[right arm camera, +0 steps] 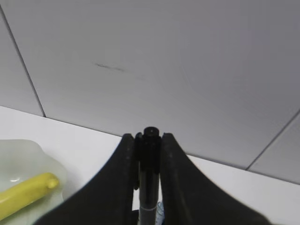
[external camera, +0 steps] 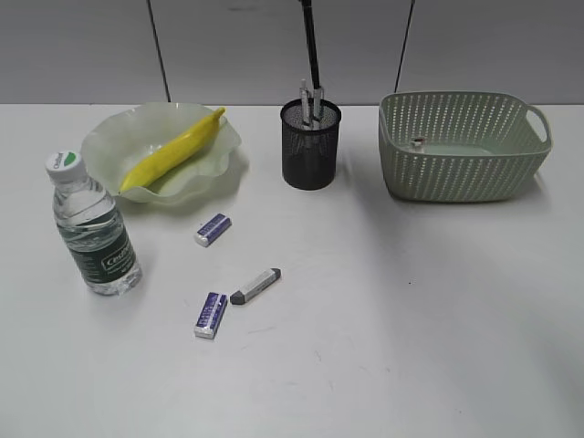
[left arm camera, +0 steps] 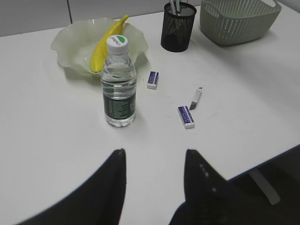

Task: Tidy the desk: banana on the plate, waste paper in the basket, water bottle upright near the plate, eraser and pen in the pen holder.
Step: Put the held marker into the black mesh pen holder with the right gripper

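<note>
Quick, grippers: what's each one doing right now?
Left gripper: open, holding nothing.
Right gripper: closed on a black pen.

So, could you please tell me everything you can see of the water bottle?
The water bottle is small and clear, plastic by its look, with ribbed shoulders, a white cap bearing a green patch, and a dark green label with white lettering. It appears nearly full of clear liquid. It stands upright on the white desk, in front of the pale green plate and apart from it. Nothing grips or touches it.
</note>
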Controlling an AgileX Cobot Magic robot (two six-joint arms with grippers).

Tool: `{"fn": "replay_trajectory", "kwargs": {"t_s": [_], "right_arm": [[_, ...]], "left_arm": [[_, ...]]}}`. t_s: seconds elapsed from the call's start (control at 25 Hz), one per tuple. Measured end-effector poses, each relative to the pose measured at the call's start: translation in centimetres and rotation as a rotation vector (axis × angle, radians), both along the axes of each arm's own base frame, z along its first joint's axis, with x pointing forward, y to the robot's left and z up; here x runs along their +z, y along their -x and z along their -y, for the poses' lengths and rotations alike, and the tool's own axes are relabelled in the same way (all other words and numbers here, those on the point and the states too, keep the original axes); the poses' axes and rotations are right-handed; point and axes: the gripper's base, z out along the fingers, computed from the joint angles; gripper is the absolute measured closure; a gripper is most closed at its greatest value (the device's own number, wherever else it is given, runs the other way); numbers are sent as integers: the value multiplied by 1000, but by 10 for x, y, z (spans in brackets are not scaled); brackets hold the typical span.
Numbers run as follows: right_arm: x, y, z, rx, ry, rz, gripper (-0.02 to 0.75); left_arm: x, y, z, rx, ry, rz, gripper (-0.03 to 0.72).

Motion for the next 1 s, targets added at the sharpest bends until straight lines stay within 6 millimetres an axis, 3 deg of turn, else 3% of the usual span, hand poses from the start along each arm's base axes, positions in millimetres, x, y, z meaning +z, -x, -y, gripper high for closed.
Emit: {"fn": "replay_trajectory", "kwargs": {"t_s": [0.4, 0.56, 0.8, 1.0], "right_arm": [[-63, -18, -17, 80, 123, -9, 608], [-79, -22, -19, 92, 128, -19, 608], [-83, -29, -10, 22, 37, -52, 603], [-83, -31, -7, 9, 26, -55, 449]], "left_arm": [[0, 0, 0, 0, 0, 0, 378], [0, 0, 0, 0, 0, 0, 378], [0, 0, 0, 0, 0, 0, 378], [0, 0, 0, 0, 0, 0, 378]]}}
